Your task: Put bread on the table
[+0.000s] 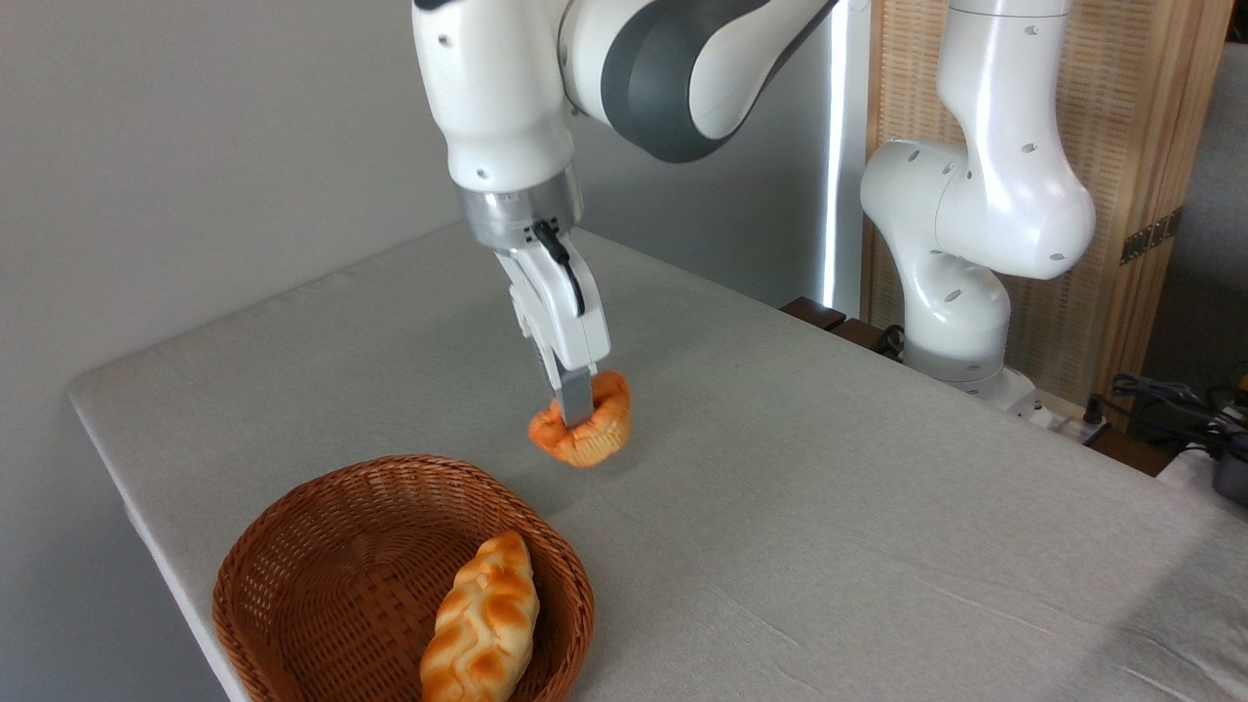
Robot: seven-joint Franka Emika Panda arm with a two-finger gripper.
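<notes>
You have a plain grey wall behind and a slatted wooden panel (1150, 146) at the right. The tabletop (829, 487) is a broad light grey cloth-like surface with rounded corners; its near-left edge runs just beside the basket (292, 575), and wide bare cloth lies to the right of the arm. The basket is round brown wicker, holding a pale braided loaf (483, 624) against its right wall. Your hand (575, 414) is closed on the bread (585, 434), a lumpy golden-orange bun, held in the air above the cloth, beyond the basket's rim.
</notes>
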